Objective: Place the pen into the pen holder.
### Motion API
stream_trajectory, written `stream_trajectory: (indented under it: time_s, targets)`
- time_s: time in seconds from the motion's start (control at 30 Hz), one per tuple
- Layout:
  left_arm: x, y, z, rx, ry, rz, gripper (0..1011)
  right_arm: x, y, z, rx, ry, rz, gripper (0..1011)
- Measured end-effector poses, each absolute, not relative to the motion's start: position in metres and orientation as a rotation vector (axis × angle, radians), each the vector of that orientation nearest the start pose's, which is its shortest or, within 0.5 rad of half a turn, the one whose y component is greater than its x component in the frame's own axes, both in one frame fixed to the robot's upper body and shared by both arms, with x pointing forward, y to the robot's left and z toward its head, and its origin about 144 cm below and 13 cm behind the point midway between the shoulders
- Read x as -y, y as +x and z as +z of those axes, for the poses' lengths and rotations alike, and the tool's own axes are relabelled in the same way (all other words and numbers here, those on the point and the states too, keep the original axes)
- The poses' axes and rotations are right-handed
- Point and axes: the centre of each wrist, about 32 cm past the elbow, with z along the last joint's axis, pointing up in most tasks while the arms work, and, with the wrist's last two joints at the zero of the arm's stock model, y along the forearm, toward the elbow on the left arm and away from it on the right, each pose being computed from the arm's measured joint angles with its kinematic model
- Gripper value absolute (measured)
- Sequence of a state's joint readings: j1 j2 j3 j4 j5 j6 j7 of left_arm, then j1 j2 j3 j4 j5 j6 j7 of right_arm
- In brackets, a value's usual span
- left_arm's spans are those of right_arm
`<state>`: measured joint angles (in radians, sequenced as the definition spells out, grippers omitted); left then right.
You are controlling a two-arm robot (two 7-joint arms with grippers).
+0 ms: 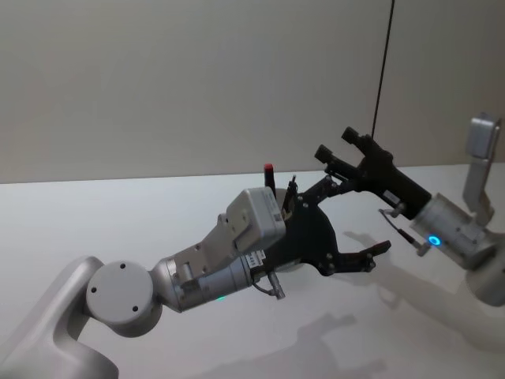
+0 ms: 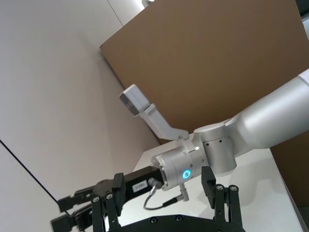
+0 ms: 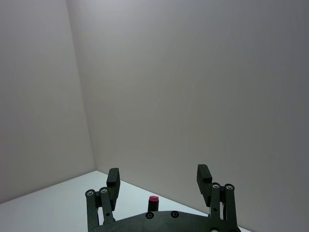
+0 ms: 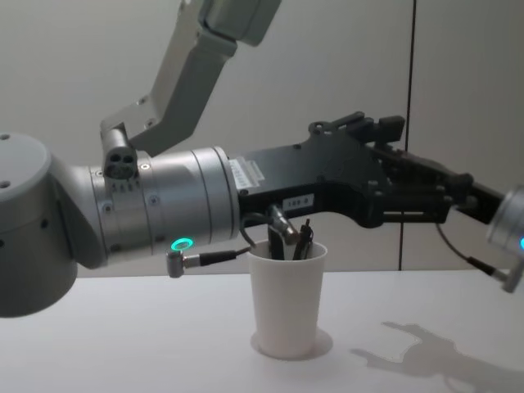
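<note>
Chest view: pen holder (image 4: 286, 304) stands below left gripper (image 1: 371, 257); its jaws spread, empty.

Pens stand in pen holder (image 4: 286, 303) below L arm (image 4: 164, 213).

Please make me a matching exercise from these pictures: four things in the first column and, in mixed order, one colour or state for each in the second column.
Column 1:
1. pen holder
2. tip of the pen
3. left gripper
4. right gripper

Column 2:
a. fingers open, blue light on its wrist
b. white, standing upright on the table
c. red
d. fingers open, green light on its wrist

Pairs: 1-b, 2-c, 3-d, 4-a
</note>
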<state>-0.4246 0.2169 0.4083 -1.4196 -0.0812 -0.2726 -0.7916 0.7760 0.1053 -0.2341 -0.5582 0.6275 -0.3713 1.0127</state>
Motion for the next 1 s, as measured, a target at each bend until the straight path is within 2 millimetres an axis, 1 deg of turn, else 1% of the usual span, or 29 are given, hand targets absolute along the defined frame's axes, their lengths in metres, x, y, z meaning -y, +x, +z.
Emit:
stream_trajectory:
  time_s: [0.1,0.43,0.73,1.0]
  targets:
    - [-0.176,0.552,1.232,0.517,-0.002,0.391,1004,0.255,0.637,1.159,0.010,0.390,-0.654,1002]
    - [-0.176,0.552,1.232,0.517,-0.002,0.391,1004,0.269,0.621,1.167,0.023,0.385,-0.689,1002]
    - [-0.176,0.552,1.232,0.517,-0.002,0.391,1004,0.275,0.612,1.171,0.031,0.377,-0.706,1002]
    - [-0.176,0.552,1.232,0.517,-0.002,0.391,1004,0.278,0.608,1.173,0.035,0.374,-0.713,1002]
